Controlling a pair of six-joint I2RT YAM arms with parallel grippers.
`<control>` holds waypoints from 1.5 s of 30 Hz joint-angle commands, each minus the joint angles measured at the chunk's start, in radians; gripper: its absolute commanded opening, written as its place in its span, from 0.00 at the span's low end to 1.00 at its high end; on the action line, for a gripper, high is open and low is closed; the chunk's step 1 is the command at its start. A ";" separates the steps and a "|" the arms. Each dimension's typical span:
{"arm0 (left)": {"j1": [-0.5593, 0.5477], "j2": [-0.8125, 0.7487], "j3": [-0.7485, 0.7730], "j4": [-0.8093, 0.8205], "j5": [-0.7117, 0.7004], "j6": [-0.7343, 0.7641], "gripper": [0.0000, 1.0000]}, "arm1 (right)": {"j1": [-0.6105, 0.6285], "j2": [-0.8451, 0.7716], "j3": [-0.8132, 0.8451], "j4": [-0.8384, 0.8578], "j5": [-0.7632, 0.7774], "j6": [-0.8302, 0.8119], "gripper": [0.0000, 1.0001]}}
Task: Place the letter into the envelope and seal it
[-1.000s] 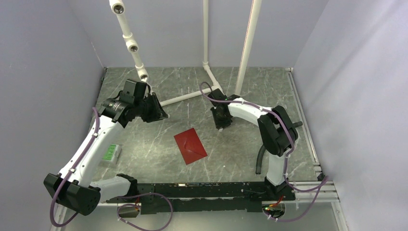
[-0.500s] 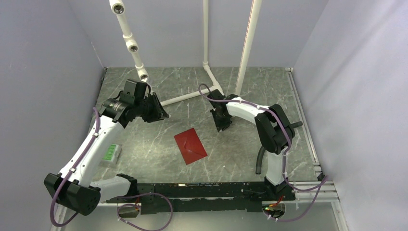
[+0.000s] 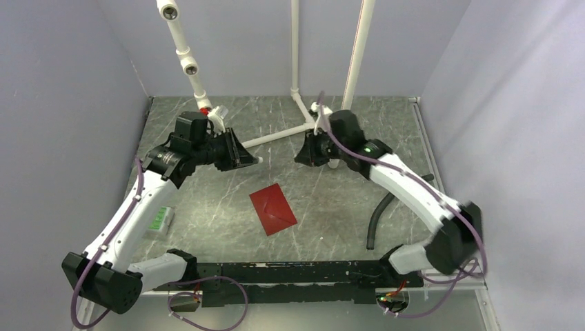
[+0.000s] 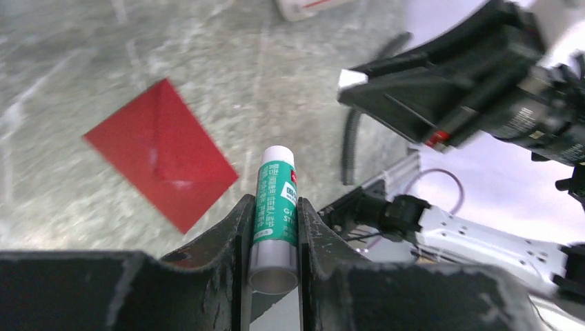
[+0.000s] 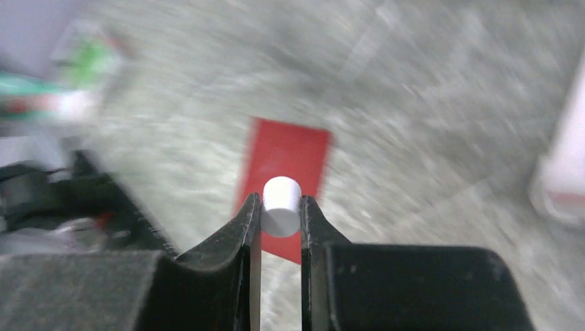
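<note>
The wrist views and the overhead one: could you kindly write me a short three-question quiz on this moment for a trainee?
1. True or false: the left claw grips a glue stick with a green label.
2. What does the right claw hold? A) a small white cylinder B) a red pen C) nothing
3. Where is the envelope, and does either claw touch it?
Key: 1 true; 2 A; 3 flat on the table between the arms, touched by neither claw.
</note>
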 commanded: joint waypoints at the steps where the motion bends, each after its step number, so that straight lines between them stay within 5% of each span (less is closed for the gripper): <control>1: -0.001 -0.027 -0.020 0.261 0.273 -0.020 0.02 | -0.003 -0.236 -0.085 0.376 -0.437 0.021 0.00; 7: -0.001 -0.036 -0.054 0.566 0.551 -0.104 0.02 | -0.001 -0.349 -0.157 0.659 -0.793 0.088 0.00; 10: -0.001 -0.056 -0.064 0.651 0.610 -0.121 0.03 | -0.001 -0.360 -0.132 0.607 -0.840 0.019 0.00; 28: -0.001 -0.098 -0.084 0.608 0.603 -0.044 0.02 | -0.001 -0.368 -0.065 0.537 -0.682 -0.040 0.00; 45: -0.001 -0.103 -0.095 0.602 0.635 -0.031 0.02 | 0.000 -0.296 -0.011 0.532 -0.701 -0.049 0.00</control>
